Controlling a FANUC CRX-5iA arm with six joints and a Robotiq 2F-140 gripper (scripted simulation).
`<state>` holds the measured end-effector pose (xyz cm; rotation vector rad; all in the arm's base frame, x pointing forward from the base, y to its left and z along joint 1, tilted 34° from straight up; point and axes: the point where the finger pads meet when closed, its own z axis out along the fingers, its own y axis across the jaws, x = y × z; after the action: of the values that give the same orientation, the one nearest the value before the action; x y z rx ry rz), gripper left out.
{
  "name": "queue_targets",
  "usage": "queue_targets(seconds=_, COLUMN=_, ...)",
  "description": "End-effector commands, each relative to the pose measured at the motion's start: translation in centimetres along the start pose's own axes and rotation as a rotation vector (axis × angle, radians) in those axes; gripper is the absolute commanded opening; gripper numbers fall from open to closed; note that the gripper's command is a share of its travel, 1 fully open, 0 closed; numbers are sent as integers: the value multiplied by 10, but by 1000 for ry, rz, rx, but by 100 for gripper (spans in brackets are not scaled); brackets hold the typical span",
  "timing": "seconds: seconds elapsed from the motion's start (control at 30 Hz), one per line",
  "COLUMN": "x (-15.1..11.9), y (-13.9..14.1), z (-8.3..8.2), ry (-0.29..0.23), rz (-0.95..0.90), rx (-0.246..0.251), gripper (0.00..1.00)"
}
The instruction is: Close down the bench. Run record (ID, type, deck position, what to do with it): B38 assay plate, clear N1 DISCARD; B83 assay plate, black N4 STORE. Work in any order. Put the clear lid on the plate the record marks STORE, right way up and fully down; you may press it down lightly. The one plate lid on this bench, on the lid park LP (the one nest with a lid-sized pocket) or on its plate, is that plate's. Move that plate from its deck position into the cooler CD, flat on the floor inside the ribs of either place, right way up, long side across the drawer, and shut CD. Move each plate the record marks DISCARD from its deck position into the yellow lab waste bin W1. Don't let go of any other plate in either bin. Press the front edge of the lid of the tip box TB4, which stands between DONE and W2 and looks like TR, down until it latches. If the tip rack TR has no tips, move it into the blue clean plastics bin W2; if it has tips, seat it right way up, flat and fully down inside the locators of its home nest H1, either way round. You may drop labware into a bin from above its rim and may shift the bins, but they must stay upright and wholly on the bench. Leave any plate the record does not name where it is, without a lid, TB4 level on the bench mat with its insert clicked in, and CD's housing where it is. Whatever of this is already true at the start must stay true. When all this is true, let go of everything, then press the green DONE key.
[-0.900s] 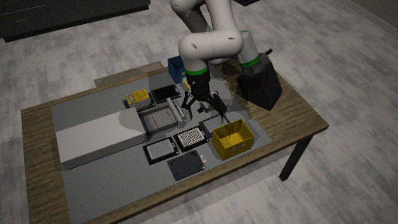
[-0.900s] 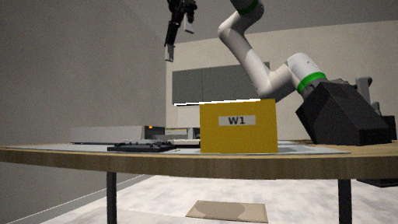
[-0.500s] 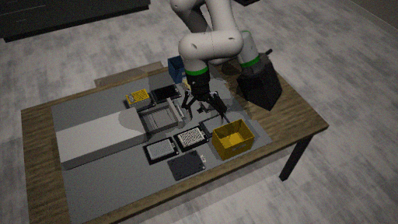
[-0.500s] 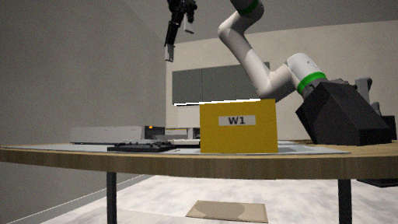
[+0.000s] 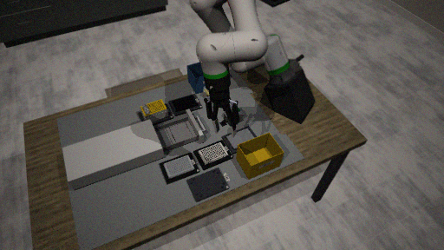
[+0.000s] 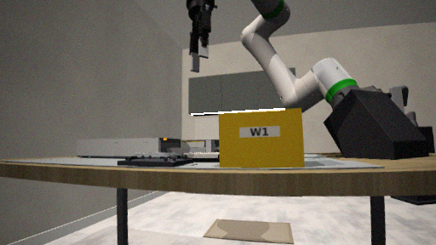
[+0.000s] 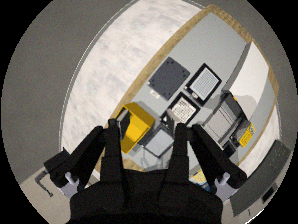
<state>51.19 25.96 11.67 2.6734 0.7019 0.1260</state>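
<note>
My gripper (image 5: 224,124) hangs high above the bench, over the mat between the open cooler drawer (image 5: 179,132) and the yellow bin W1 (image 5: 260,155). Its fingers stand half closed with a clear gap and nothing between them, as the wrist view (image 7: 149,131) and the side view (image 6: 198,57) also show. A black plate (image 5: 185,103) sits at the back beside a yellow-topped tip box (image 5: 154,108). A pale plate (image 5: 179,167) and a dark-framed plate with white wells (image 5: 212,153) sit in nests in front of the drawer. A clear flat piece (image 5: 241,136) lies in the nest below the gripper.
The cooler's long white housing (image 5: 110,149) lies left of the drawer. The blue bin W2 (image 5: 196,77) stands at the back, partly behind the arm. A dark flat pad (image 5: 208,183) lies near the front edge. The robot's black base (image 5: 290,95) stands at the right.
</note>
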Motion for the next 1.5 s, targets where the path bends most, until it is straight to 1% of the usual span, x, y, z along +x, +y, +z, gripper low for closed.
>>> queue_targets(seconds=0.0, x=-10, y=14, z=-2, ry=-6, rz=92, rx=-28, gripper=0)
queue_targets(seconds=0.13, x=-22, y=30, z=-4, ry=-6, rz=94, rx=-28, gripper=0)
queue_targets(seconds=0.2, x=-22, y=30, z=-4, ry=-6, rz=94, rx=-28, gripper=0)
queue_targets(seconds=0.3, x=-32, y=41, z=-5, ry=-13, rz=189, rx=-59, gripper=0)
queue_targets(seconds=0.53, x=-54, y=68, z=-8, ry=-13, rz=190, rx=-59, gripper=0)
queue_targets(seconds=0.63, x=-64, y=79, z=-8, ry=-17, rz=285, rx=-91, gripper=0)
queue_targets(seconds=0.7, x=-71, y=86, z=-9, ry=-17, rz=287, rx=-91, gripper=0)
queue_targets(seconds=0.77, x=-71, y=86, z=-9, ry=-17, rz=287, rx=-91, gripper=0)
queue_targets(seconds=0.87, x=-81, y=97, z=-9, ry=-17, rz=287, rx=-91, gripper=0)
queue_targets(seconds=0.97, x=-92, y=108, z=-10, ry=-19, rz=382, rx=-123, gripper=0)
queue_targets(seconds=1.17, x=-112, y=127, z=-10, ry=-19, rz=384, rx=-124, gripper=0)
queue_targets(seconds=1.27, x=-123, y=137, z=-10, ry=-19, rz=478, rx=-156, gripper=0)
queue_targets(seconds=1.33, x=-123, y=137, z=-10, ry=-19, rz=478, rx=-156, gripper=0)
queue_targets(seconds=1.47, x=-139, y=150, z=-10, ry=-19, rz=480, rx=-157, gripper=0)
